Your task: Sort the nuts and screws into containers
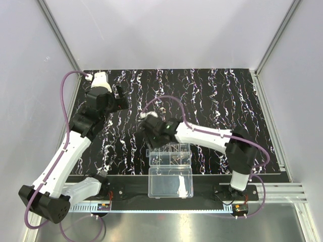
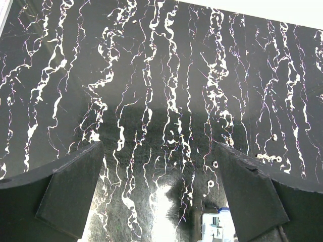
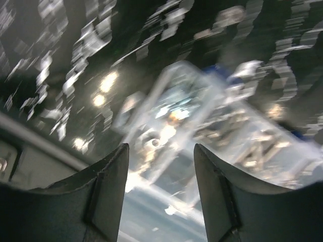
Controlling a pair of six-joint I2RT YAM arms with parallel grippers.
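Black wedge-shaped fingers (image 3: 108, 191) of the right gripper (image 3: 160, 148) are seen closest to the lens, held well apart with nothing gripped between them. Beyond the gap the small rectangular clear plastic compartments (image 3: 202, 116) of an organizer box are made out, heavily blurred. From above, this gripper is placed over the 9 o'clock end of the compartments, which are set at 6 o'clock on the black mat streaked with white (image 1: 217, 96), with the undivided clear lid half (image 1: 170, 182) laid open at their 6 o'clock side. Slim pale silvery-tan metal screws (image 1: 175, 156) are gathered in the compartments toward 3 o'clock. The left gripper (image 2: 159, 146) is held at 10 o'clock over the mat, its jaws wide and empty. Several tiny silvery ring-shaped nuts (image 2: 215, 164) are scattered loose on the mat at 3 to 4 o'clock of its gap
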